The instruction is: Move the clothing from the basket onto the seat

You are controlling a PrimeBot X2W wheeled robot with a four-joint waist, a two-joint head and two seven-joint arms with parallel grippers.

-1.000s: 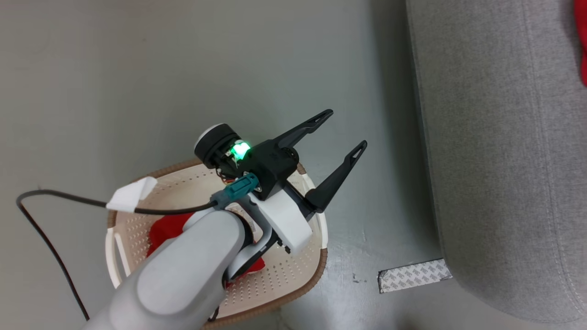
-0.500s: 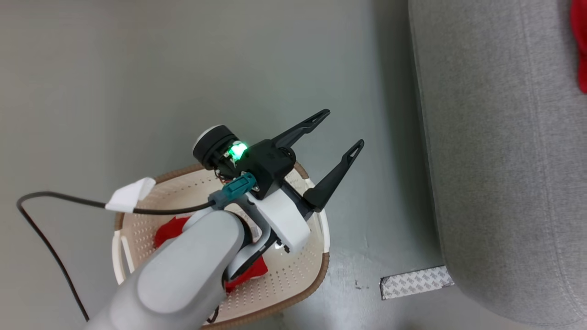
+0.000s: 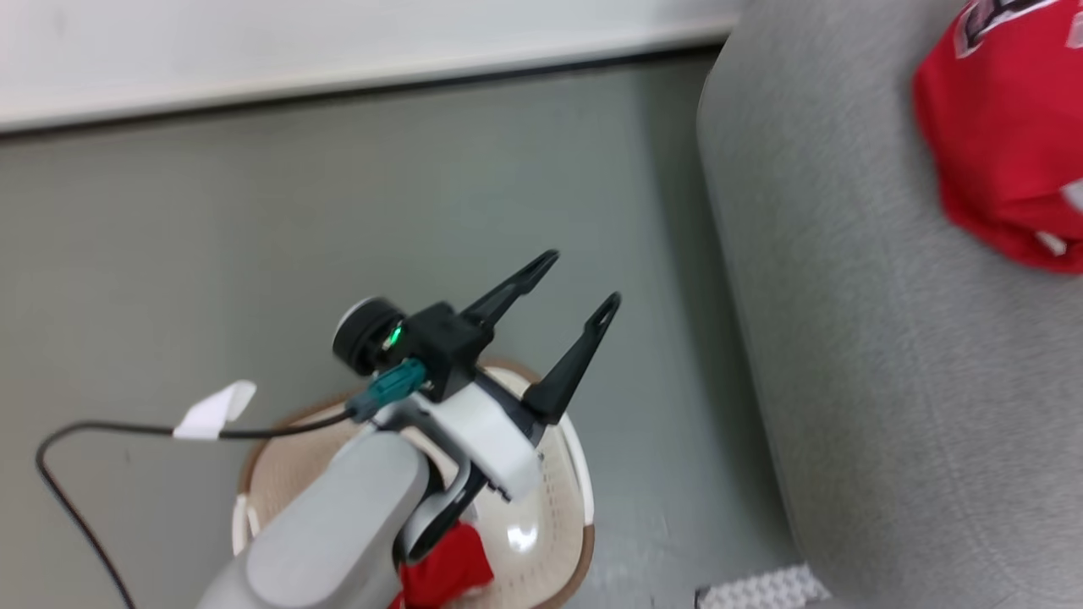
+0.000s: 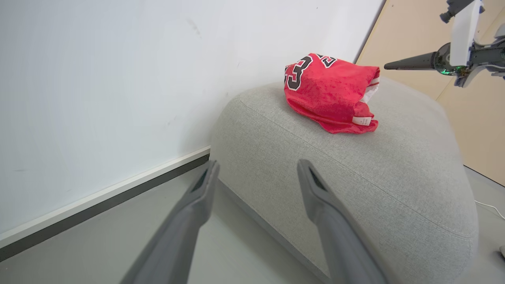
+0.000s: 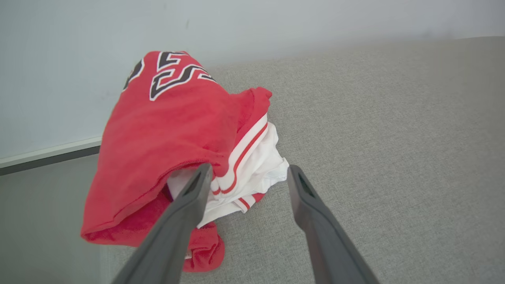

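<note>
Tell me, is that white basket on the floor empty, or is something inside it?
Not empty. Red clothing lies in the basket, low in the head view, partly hidden under the robot's pale forearm.

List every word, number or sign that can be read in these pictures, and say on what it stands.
"23": black digits edged in white, on the red jersey lying on the seat; the 2 is partly folded away.
Further lettering beside it: folded, unreadable.
Grey patch on the floor: print too blurred to read.
</note>
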